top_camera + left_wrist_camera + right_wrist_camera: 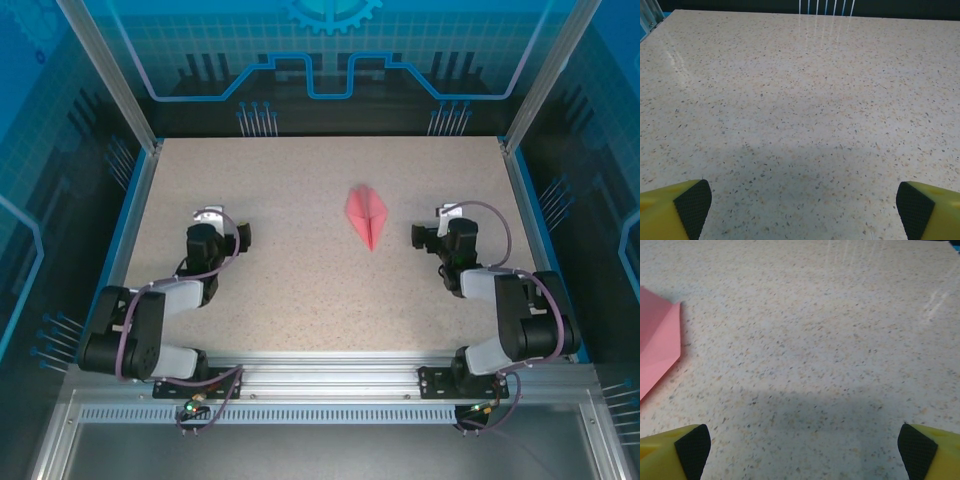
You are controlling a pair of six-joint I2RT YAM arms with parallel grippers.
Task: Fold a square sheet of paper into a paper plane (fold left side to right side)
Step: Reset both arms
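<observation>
The speckled surface [300,300] lies inside a metal-framed enclosure [110,80] with blue-lit panels. The paper plane [366,215] rests flat on the surface, right of centre. It is a slim pink-red dart with its point toward the arm bases.

The left hand [244,236] hangs well apart from the plane. It is spread wide and empty, with bare surface between its pads [692,202]. The right hand [417,237] sits near the plane, on its right, and is likewise spread wide and holding nothing.

Folding appears incomplete.

Hazards:
- A low sweep of the right hand toward centre could catch a wing edge, opening the crease or crumpling it.
- The light paper is likely to slide on the smooth surface if it is brushed.
</observation>
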